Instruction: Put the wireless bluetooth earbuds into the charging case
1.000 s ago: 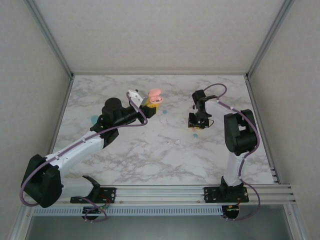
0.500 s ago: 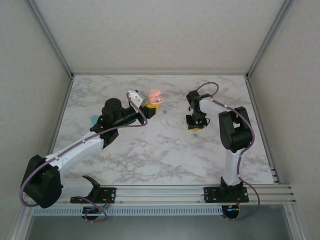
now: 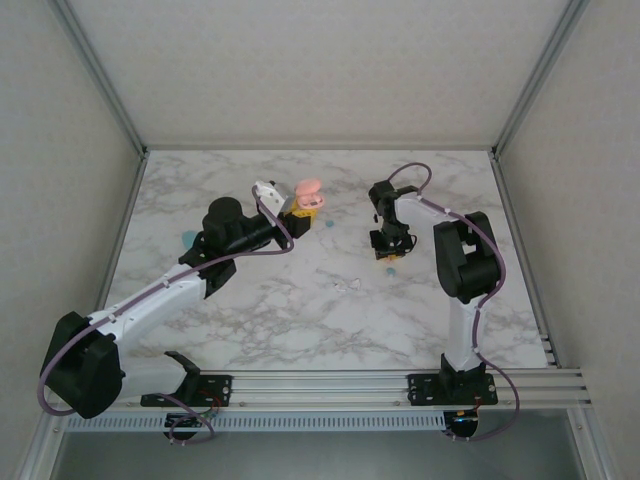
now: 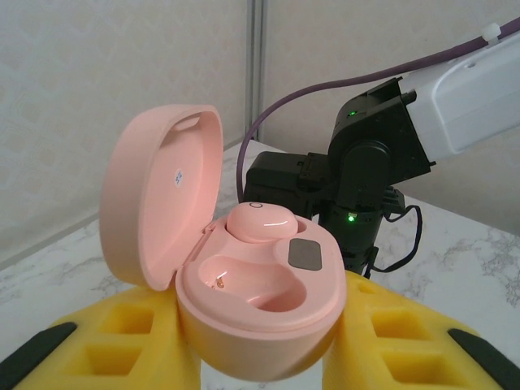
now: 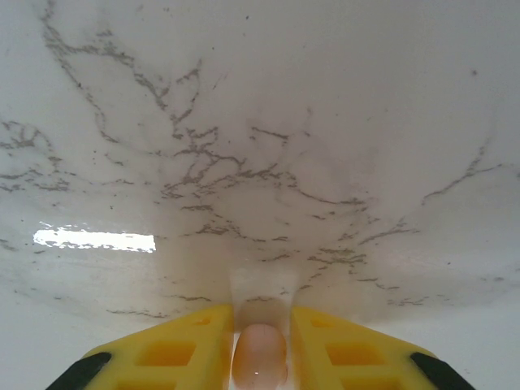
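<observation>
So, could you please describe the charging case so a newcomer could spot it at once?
Over the marble table, find the left claw, shut on the charging case. It is the pink pebble with its lid open, one pink earbud seated, one well empty.

My left arm (image 3: 150,300) and right arm (image 3: 460,335) are white links with bulky black joints, each trailing a purple cable (image 3: 270,215). The left gripper (image 4: 260,357) and right gripper (image 5: 260,349) carry yellow fingers (image 4: 114,341) with square pockets and black outer edges. Small green lights (image 4: 349,218) glow on the right wrist.
</observation>
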{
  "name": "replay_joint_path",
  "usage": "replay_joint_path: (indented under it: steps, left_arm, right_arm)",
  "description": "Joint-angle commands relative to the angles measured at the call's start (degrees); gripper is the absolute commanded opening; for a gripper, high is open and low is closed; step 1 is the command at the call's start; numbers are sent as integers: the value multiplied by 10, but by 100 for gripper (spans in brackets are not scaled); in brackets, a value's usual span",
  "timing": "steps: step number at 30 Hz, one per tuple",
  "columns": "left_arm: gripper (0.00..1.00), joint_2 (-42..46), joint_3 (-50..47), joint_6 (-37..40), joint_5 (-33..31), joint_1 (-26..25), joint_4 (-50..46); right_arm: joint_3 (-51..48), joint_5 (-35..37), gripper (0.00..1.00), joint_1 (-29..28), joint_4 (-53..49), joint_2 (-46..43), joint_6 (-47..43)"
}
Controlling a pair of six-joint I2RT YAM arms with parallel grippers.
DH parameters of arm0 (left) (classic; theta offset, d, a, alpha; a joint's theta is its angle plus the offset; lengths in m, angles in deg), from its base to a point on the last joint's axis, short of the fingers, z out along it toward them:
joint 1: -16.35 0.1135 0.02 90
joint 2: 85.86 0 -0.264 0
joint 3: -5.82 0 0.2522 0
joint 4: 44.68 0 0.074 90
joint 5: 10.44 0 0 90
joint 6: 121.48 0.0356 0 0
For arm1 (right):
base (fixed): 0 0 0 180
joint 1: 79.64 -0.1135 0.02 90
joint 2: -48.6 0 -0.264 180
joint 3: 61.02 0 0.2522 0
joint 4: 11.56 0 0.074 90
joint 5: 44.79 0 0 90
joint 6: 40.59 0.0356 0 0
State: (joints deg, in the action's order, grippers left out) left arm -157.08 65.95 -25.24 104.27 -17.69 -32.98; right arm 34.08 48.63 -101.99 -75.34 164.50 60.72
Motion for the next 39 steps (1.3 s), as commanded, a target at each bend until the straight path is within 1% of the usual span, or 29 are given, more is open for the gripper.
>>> replay_joint_path:
  steps: [1,7,14,24,27,29,35,39]
  left_arm:
    - [14,14,-2,7,-6,-4,5]
    - [14,12,0,7,-4,-4,5]
    - [14,13,-1,8,-5,-4,2]
    - [14,14,6,5,-4,-4,-5]
    - [14,12,10,5,-3,-4,-7]
    - [14,11,12,5,-3,-4,-8]
    - [14,6,11,4,-6,-4,-8]
    - [14,2,12,2,-8,-5,-5]
  right_arm:
    - [0,5,26,-7,-23,1,11]
    - [-4,-2,25,-6,-22,1,16]
    - [-11,-5,27,-7,-18,-14,24]
    - [-16,-1,26,-6,-2,-20,25]
    - [-15,1,24,-6,-1,-13,25]
    - [-17,0,20,-6,-1,-15,27]
    - [-22,-6,18,-6,5,-54,34]
    - [-17,-31,17,-6,5,-93,39]
